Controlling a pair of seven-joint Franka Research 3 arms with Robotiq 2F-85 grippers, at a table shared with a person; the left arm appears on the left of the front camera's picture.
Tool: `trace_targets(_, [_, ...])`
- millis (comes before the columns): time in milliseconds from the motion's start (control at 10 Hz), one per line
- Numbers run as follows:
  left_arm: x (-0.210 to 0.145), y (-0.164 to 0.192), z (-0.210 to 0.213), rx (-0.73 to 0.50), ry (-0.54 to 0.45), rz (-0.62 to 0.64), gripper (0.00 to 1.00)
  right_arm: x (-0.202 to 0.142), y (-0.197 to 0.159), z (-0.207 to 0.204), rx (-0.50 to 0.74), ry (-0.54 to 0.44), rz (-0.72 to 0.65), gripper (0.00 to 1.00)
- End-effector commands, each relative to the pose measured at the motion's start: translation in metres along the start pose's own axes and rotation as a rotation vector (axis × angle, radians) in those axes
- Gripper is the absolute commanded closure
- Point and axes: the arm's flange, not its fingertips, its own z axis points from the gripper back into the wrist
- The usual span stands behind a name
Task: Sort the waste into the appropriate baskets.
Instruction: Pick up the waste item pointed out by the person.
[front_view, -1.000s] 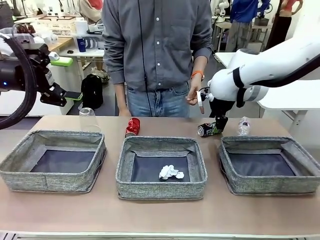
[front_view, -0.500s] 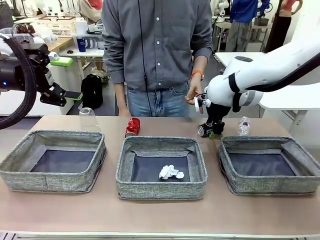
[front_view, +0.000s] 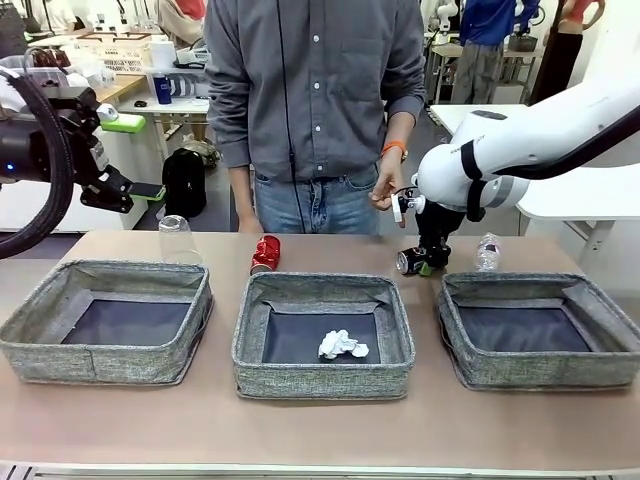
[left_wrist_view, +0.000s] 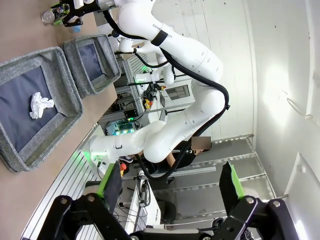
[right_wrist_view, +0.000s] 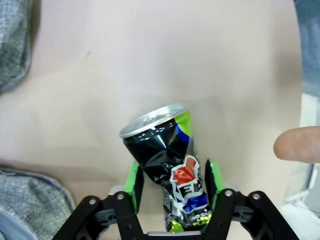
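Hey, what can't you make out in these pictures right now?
- Right wrist view: whether the right gripper already presses the crushed can; the gaps at the pads are too fine.
- Front view: part of that can, hidden by the gripper.
- Front view: print on the red can and clear bottle, too small.

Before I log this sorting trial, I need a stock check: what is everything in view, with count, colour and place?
table: one, tan, under everything
baskets: three, grey, in a row: left basket, middle basket, right basket
paper ball: one, white, in the middle basket
red can: one, red, behind the middle basket
plastic cup: one, clear, behind the left basket
plastic bottle: one, clear, behind the right basket
crushed can: one, dark printed, on its side beside the bottle
person: one, grey shirt, far side
left hand: one, black with green pads, open, raised at the left
right hand: one, same colours, fingers either side of the crushed can; contact unclear
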Motion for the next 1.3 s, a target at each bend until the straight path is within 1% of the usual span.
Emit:
trace_targets(0, [0.000,-0.004,-0.002,-0.012,-0.014,0.010,0.00,-0.001,-0.005,0.003,0.008,-0.027,-0.023,1.00])
trace_targets(100, [0.000,-0.004,-0.002,-0.012,-0.014,0.010,0.00,-0.003,-0.004,0.003,0.007,-0.027,-0.029,1.00])
trace_targets(200, [0.000,-0.004,-0.002,-0.012,-0.014,0.010,0.00,-0.004,-0.004,0.005,0.002,-0.025,-0.031,0.92])
trace_targets(300, [0.000,-0.004,-0.002,-0.012,-0.014,0.010,0.00,-0.005,-0.004,0.007,0.000,-0.027,-0.028,1.00])
trace_targets(700, [0.000,-0.004,-0.002,-0.012,-0.014,0.010,0.00,-0.006,-0.005,0.015,-0.030,0.000,-0.014,1.00])
trace_targets(800, [0.000,-0.004,-0.002,-0.012,-0.014,0.010,0.00,-0.011,-0.004,0.027,-0.051,0.027,-0.025,0.68])
trace_targets(900, [0.000,-0.004,-0.002,-0.012,-0.014,0.010,0.00,-0.018,-0.001,0.050,-0.101,0.074,-0.034,0.68])
trace_targets(1000, [0.000,-0.004,-0.002,-0.012,-0.014,0.010,0.00,-0.024,0.007,0.077,-0.151,0.156,-0.036,0.68])
trace_targets(1100, [0.000,-0.004,-0.002,-0.012,-0.014,0.010,0.00,-0.026,0.018,0.107,-0.157,0.249,-0.072,0.68])
trace_targets(1200, [0.000,-0.004,-0.002,-0.012,-0.014,0.010,0.00,-0.026,0.033,0.133,-0.119,0.306,-0.163,0.68])
